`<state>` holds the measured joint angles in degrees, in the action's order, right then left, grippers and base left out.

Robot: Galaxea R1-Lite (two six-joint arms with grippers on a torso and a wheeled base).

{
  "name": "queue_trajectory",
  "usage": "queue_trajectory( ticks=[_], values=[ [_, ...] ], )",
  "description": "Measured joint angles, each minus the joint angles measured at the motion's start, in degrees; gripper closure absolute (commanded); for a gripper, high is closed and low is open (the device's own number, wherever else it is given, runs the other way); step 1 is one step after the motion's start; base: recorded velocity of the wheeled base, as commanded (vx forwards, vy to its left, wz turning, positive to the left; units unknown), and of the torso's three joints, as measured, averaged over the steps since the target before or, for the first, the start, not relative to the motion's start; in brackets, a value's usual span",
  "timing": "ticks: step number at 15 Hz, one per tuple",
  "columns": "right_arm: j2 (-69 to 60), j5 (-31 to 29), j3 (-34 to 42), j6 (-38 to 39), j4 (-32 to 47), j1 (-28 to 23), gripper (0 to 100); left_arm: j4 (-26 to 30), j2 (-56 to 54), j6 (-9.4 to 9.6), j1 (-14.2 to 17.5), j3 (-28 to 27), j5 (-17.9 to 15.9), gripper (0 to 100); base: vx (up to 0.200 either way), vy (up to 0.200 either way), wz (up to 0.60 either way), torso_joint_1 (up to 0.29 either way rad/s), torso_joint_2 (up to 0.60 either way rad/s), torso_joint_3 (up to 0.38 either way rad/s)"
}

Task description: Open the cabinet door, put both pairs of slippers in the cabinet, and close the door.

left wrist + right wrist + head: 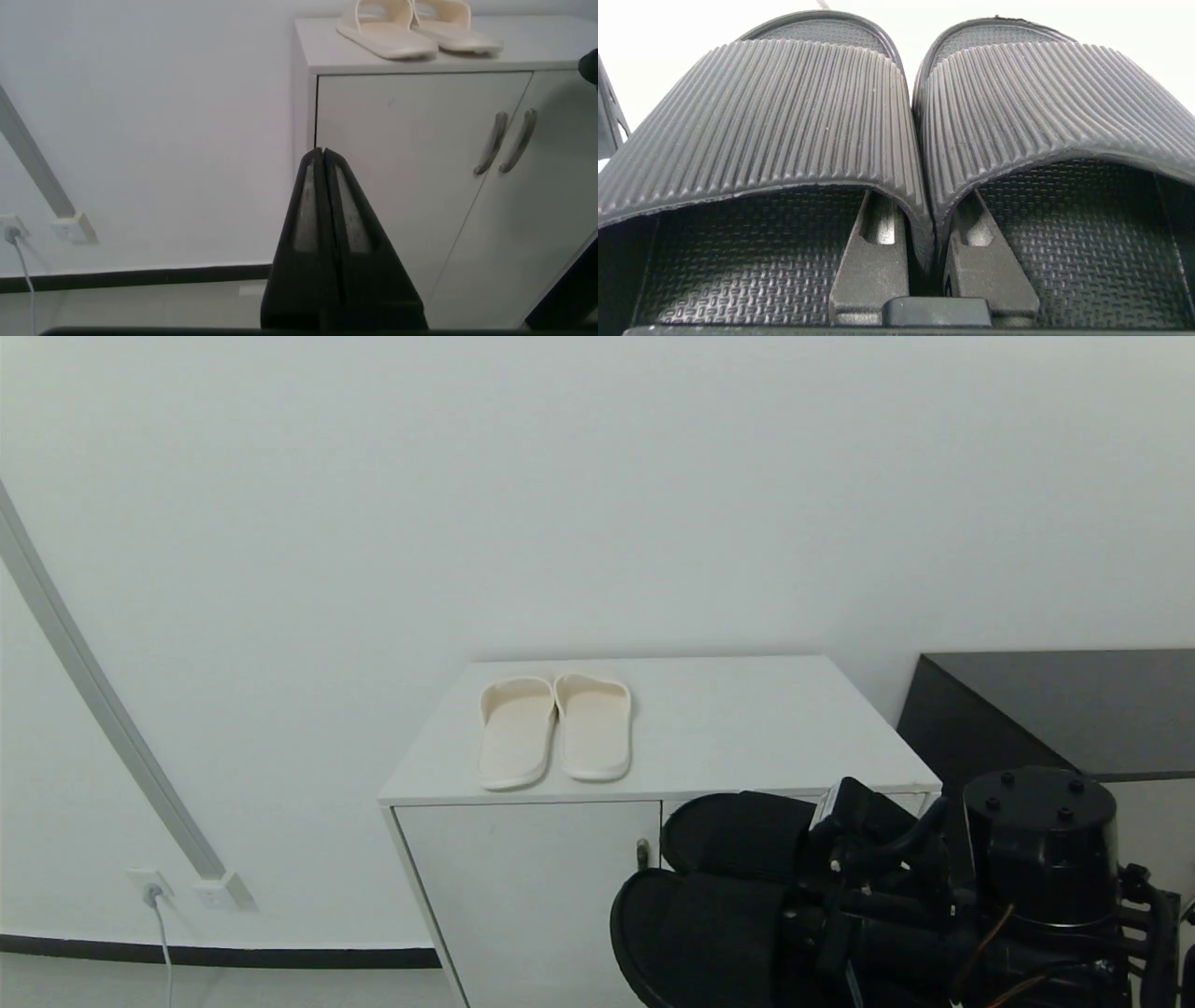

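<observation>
A white cabinet [747, 719] stands against the wall, both doors [402, 168] shut and their two handles [505, 142] side by side. On its top lies a cream pair of slippers [555, 728] [416, 23], toes toward the wall. My right gripper [822, 887] [924, 238] is shut on a black pair of slippers [719, 887] [822, 121], one finger inside each slipper pinching their inner walls together. It holds them in front of the cabinet's right door, below the top. My left gripper [323, 159] is shut and empty, low and left of the cabinet.
A black table [1074, 709] stands just right of the cabinet. On the wall at the left are a slanted cable duct [93, 691] and a socket [149, 887] with a cord. Open floor lies left of the cabinet.
</observation>
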<state>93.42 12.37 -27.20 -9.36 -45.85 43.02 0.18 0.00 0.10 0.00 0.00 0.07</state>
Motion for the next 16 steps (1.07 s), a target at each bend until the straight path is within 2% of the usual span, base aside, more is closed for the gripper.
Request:
queue_trajectory(
  ticks=[9, 16],
  values=[
    [-1.13, -0.11, 1.43, -0.1, 0.01, 1.96, 100, -0.02, 0.0, 0.0, 0.0, 0.0, 0.0, 100, 0.0, 0.0, 0.0, -0.202, 0.53, 0.319],
    [-1.63, -0.04, 2.26, -0.11, 0.01, 2.29, 100, 0.0, 0.0, 0.0, 0.0, 0.0, 0.0, 100, 0.0, 0.0, 0.0, -0.147, 0.48, 0.326]
  ],
)
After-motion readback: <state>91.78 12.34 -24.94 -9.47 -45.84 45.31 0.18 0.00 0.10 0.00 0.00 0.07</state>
